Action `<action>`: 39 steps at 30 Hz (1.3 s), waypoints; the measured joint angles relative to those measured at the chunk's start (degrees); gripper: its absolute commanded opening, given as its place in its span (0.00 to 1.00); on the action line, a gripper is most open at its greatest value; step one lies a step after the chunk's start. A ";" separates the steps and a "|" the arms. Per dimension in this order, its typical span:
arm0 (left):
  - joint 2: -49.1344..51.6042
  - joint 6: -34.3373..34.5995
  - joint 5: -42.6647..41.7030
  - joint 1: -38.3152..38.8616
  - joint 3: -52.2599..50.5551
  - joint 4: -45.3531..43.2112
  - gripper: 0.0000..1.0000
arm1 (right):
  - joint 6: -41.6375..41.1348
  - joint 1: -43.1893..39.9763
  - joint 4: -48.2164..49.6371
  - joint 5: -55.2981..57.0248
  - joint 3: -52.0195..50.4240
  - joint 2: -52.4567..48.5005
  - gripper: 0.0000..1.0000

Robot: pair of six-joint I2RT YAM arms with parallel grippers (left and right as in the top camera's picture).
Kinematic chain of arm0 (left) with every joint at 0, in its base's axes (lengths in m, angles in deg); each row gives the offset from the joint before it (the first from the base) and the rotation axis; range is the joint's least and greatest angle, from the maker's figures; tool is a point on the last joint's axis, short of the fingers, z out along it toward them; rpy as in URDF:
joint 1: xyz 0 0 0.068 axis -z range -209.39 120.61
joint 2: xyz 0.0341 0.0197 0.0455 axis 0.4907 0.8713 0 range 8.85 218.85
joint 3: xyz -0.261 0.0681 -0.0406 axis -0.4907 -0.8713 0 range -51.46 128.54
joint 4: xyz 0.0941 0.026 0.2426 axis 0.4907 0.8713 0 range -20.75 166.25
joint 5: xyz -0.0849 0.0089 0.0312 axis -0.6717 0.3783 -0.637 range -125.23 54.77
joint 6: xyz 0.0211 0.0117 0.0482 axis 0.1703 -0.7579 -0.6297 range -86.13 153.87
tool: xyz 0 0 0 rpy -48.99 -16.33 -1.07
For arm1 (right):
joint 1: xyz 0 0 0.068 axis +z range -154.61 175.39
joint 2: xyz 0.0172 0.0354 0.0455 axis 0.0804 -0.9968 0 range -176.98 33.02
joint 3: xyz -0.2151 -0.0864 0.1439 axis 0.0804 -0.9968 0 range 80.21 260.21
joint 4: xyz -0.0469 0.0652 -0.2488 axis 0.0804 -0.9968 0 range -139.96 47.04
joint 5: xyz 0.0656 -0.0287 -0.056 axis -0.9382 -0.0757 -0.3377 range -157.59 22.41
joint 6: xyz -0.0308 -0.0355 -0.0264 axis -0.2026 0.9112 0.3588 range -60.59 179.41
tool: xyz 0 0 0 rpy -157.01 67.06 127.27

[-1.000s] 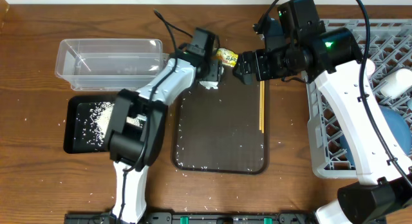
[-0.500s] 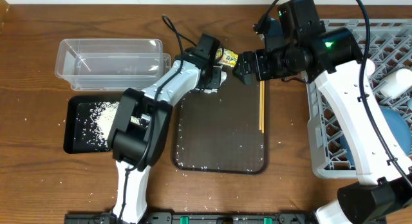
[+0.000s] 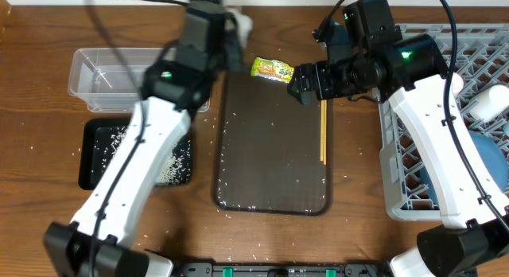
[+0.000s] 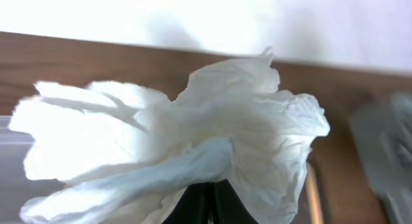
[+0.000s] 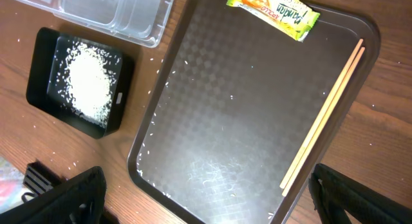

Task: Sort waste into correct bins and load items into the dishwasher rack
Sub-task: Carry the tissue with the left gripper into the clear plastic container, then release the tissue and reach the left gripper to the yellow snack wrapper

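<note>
Left wrist view, left gripper point(image 4: 209, 199) clenched on crumpled tissue point(image 4: 193, 137), seemingly near clear tub point(image 3: 103, 74), right gripper point(image 3: 297, 84) spread wide, empty.

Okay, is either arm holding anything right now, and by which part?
The left end effector is shut on the crumpled tissue, pinching a fold at its underside. The right end effector is open and holds nothing.

Even bright light; the left arm point(image 3: 148, 138) blurs overhead, the tissue point(image 4: 187, 137) glares, overexposed.
</note>
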 measured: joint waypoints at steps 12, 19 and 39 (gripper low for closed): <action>5.62 0.74 5.97 -14.21 0.00 0.90 0.22 | 0.00 0.00 -0.02 0.00 0.00 0.00 0.99; 12.02 1.44 6.49 -20.48 -0.02 2.62 0.72 | 0.00 0.00 0.00 0.00 0.00 0.00 0.99; 8.07 1.14 -25.70 -9.01 -0.02 -8.17 0.70 | 0.00 0.00 0.00 0.02 0.00 0.00 0.99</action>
